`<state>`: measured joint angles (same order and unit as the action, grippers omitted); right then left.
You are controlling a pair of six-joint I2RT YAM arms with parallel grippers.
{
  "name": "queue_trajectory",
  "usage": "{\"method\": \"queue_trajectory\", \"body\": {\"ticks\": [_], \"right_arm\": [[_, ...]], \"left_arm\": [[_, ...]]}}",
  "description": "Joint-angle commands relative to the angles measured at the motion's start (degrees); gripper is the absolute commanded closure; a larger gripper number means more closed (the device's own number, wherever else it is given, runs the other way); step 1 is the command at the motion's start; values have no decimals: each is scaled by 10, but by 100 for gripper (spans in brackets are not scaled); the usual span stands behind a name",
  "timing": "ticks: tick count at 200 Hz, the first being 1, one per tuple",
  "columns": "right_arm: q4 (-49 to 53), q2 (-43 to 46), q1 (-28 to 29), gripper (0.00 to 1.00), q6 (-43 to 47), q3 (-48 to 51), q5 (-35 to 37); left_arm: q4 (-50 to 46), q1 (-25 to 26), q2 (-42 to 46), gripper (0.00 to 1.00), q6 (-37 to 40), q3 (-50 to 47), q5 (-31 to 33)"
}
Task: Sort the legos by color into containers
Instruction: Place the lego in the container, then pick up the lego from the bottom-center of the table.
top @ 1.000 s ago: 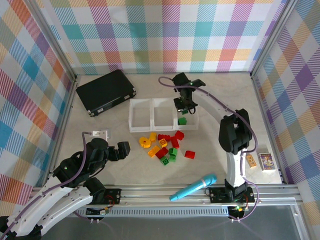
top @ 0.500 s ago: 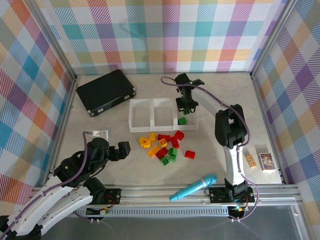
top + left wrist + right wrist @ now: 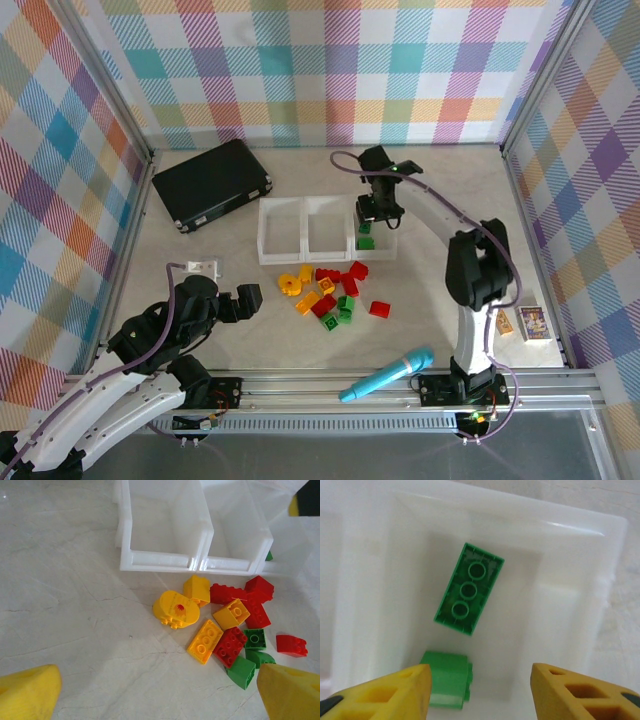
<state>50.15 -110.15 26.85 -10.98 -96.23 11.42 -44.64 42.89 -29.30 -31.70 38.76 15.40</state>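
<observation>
Right claw (image 3: 480, 692) hangs over the rightmost of the containers (image 3: 605, 575), fingers parted, gripping nothing; two green legos (image 3: 468, 588) lie loose on that tray's floor below it. Left claw (image 3: 160, 694) spread wide, empty, short of the containers; mixed pile (image 3: 330, 292) just before them

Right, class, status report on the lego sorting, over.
Right gripper open over rightmost container, two green legos inside. Left gripper open, near loose pile. Nothing blocking.
</observation>
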Motion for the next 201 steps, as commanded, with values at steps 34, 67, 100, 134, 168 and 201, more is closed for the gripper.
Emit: {"method": "queue_trajectory", "body": {"ticks": [34, 67, 100, 134, 168, 201], "right_arm": [[-19, 173, 2, 29, -82, 145, -44], [-32, 277, 2, 14, -96, 238, -55], [-37, 366, 1, 8, -95, 310, -58], [-43, 435, 1, 7, -116, 370, -76], [-65, 470, 9, 8, -215, 456, -195], [-84, 490, 84, 11, -334, 518, -195]], "left_arm": [[17, 9, -12, 0, 9, -5, -24], [22, 15, -32, 0, -3, -17, -41], [47, 40, -65, 0, -13, -28, -60], [63, 107, -142, 0, -20, -6, -30], [79, 162, -237, 3, -24, 24, 2], [103, 185, -292, 4, -24, 34, 9]]}}
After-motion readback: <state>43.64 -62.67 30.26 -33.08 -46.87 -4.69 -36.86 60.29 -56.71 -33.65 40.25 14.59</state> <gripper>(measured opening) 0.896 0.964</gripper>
